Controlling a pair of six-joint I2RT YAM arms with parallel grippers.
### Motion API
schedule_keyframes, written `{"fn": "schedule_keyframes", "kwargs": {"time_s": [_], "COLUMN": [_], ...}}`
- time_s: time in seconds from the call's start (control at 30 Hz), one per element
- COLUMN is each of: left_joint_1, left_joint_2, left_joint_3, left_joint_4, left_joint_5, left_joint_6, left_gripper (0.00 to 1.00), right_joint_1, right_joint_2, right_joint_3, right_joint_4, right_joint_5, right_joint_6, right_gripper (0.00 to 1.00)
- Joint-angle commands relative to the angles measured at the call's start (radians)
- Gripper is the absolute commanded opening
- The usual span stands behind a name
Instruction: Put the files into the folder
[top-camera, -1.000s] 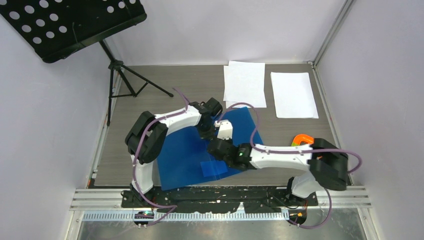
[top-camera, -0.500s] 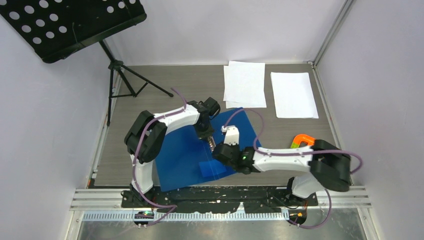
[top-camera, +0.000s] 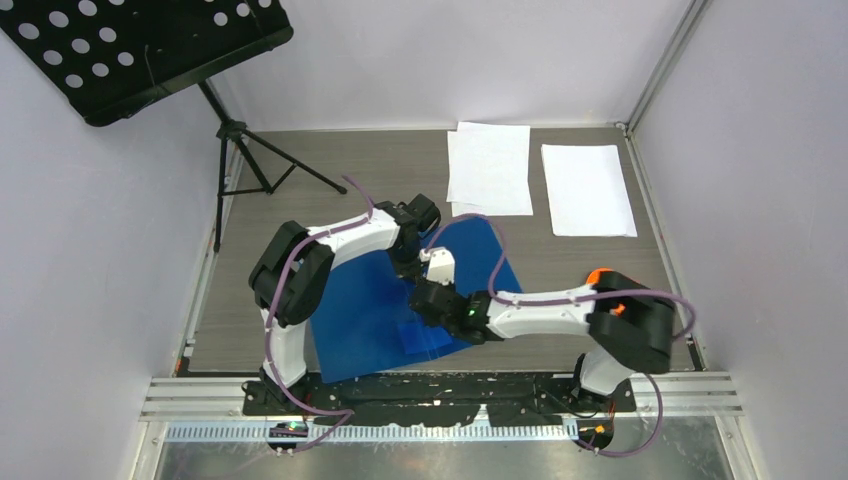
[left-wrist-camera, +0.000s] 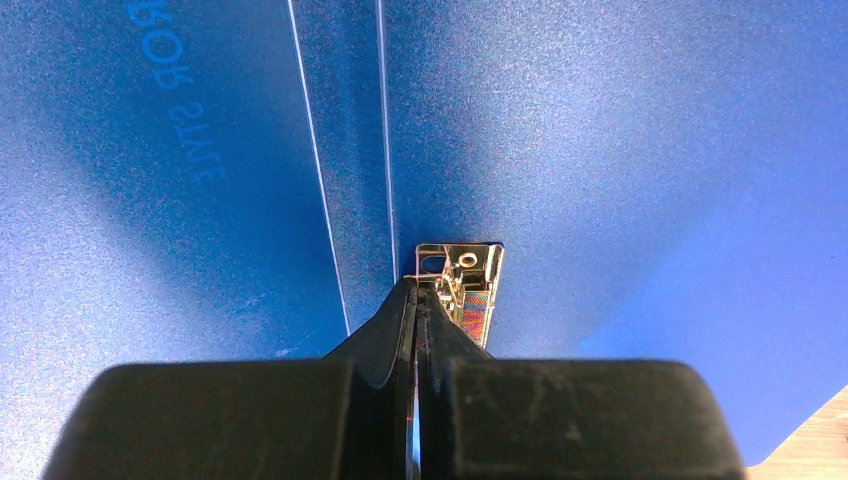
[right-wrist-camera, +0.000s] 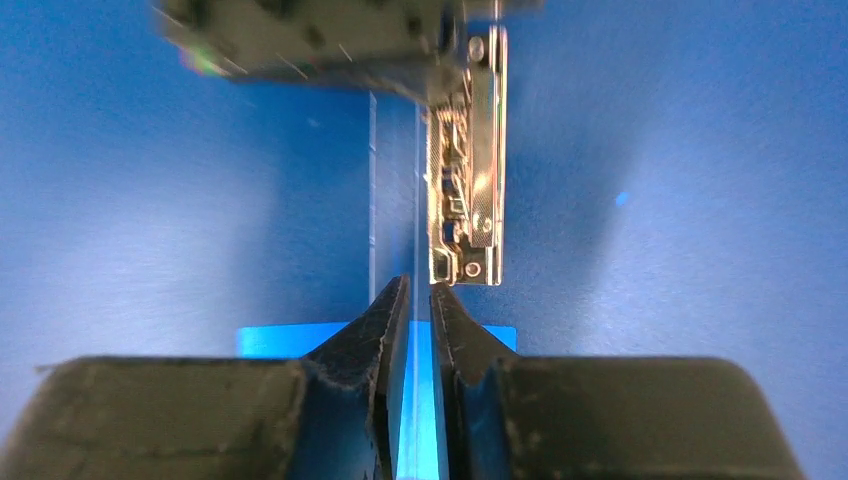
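The blue folder lies open on the table, with its metal clip along the spine; the clip also shows in the right wrist view. My left gripper is shut, and its tips touch the far end of the clip. My right gripper faces it from the clip's other end. Its fingers are almost shut, with a narrow gap and nothing between them, just above the folder's light blue label. The files are two white paper stacks at the back of the table.
A black music stand on a tripod stands at the back left. An orange object sits half hidden behind my right arm's elbow. Walls close in the table on three sides.
My right gripper drew back to the right, then came left again toward the clip, and its elbow shifted left. My left gripper stayed at the clip.
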Motion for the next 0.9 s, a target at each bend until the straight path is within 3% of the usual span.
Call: {"fn": "schedule_keyframes", "kwargs": {"time_s": [0.0, 0.17, 0.5, 0.67, 0.87], "left_joint_1": [0.004, 0.007, 0.009, 0.008, 0.009], "left_joint_2": [0.050, 0.043, 0.042, 0.044, 0.050], "left_joint_3": [-0.028, -0.038, -0.045, -0.036, -0.033], "left_joint_4": [-0.076, -0.072, -0.071, -0.074, -0.076], "left_joint_5": [-0.015, -0.021, -0.026, -0.021, -0.020], "left_joint_6": [0.030, 0.035, 0.031, 0.034, 0.039], "left_gripper": [0.00, 0.00, 0.00, 0.00, 0.00], "right_joint_1": [-0.001, 0.005, 0.001, -0.006, -0.012], "right_joint_2": [0.193, 0.159, -0.203, -0.167, 0.055], "right_joint_3": [-0.015, -0.096, -0.058, 0.030, 0.008], "right_joint_4": [0.009, -0.004, 0.024, 0.027, 0.055], "right_joint_5": [-0.058, -0.038, 0.074, 0.076, 0.019], "right_joint_6": [0.088, 0.206, 0.037, -0.044, 0.039], "right_gripper": [0.17, 0.13, 0.19, 0.19, 0.16]}}
